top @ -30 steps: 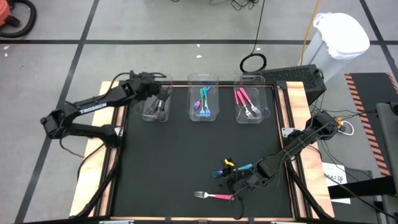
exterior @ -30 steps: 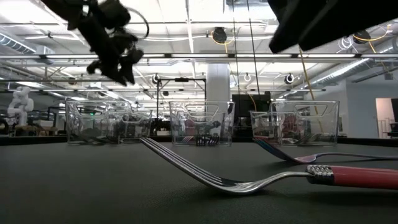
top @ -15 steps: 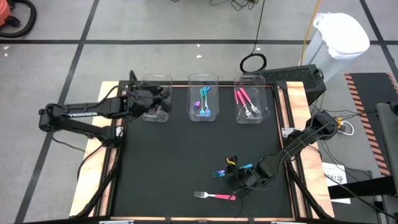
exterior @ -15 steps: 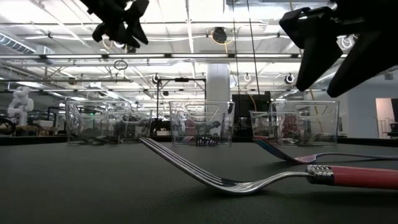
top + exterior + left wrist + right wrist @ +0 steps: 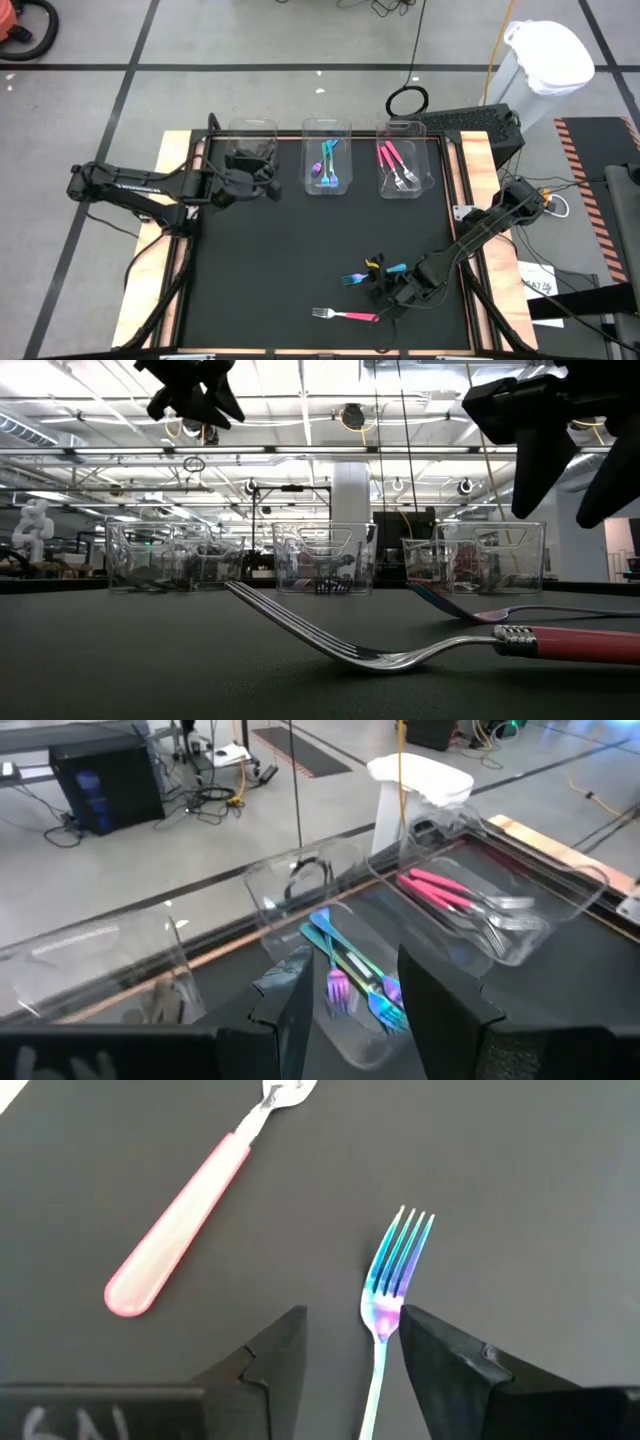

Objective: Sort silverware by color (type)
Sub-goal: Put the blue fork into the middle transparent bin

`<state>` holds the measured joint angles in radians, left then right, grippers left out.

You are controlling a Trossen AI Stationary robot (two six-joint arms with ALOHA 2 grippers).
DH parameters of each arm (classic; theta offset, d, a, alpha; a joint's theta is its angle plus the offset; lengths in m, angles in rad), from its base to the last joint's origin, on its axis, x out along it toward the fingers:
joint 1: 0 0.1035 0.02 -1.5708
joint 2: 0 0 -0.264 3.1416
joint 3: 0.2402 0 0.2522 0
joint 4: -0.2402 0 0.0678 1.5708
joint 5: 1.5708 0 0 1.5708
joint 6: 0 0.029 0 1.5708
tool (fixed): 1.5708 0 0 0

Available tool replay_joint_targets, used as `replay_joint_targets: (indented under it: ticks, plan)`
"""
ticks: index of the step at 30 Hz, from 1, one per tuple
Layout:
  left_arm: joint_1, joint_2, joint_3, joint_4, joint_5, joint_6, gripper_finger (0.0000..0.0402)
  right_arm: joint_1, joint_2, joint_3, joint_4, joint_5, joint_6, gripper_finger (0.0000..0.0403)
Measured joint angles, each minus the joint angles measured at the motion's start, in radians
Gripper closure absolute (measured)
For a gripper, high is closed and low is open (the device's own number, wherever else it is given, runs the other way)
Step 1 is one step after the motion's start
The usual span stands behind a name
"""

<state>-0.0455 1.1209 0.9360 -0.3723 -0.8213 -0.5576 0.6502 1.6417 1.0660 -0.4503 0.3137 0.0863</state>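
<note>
A blue-handled fork with rainbow tines lies flat on the black mat near the front right. A pink-handled fork lies flat just nearer the front edge. My right gripper hovers open above the blue fork. In its wrist view the gripper has a finger on either side of the fork's neck, without touching it. My left gripper is open and empty, raised just in front of the left bin, which holds dark forks.
Three clear bins stand in a row at the mat's far edge. The middle bin holds blue forks and the right bin holds pink forks. Wooden borders frame the mat. A bare stretch of black mat lies between the bins and the loose forks.
My left gripper has drawn back from over the left bin toward the near edge and has risen. My right gripper has come down a little over the blue fork. Both loose forks have stayed where they were.
</note>
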Motion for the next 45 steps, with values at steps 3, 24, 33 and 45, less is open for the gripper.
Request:
replay_joint_targets:
  ticks: [3, 24, 33, 45]
  plan:
    - [-0.032, 0.022, 0.000, 0.001, -0.007, -0.014, 0.0253, 0.000, 0.000, 0.000, -0.013, -0.005, 0.008, 0.0248]
    - [-0.283, 0.215, 0.000, 0.053, -0.009, -0.040, 0.0253, 0.000, 0.000, 0.000, -0.018, -0.004, 0.092, 0.0248]
    - [-0.372, 0.321, 0.000, 0.104, -0.009, -0.039, 0.0253, -0.001, 0.000, 0.000, -0.010, -0.004, 0.111, 0.0248]
    - [-0.420, 0.352, 0.000, 0.122, 0.052, 0.013, 0.0253, -0.009, 0.000, 0.000, -0.087, -0.003, 0.109, 0.0248]
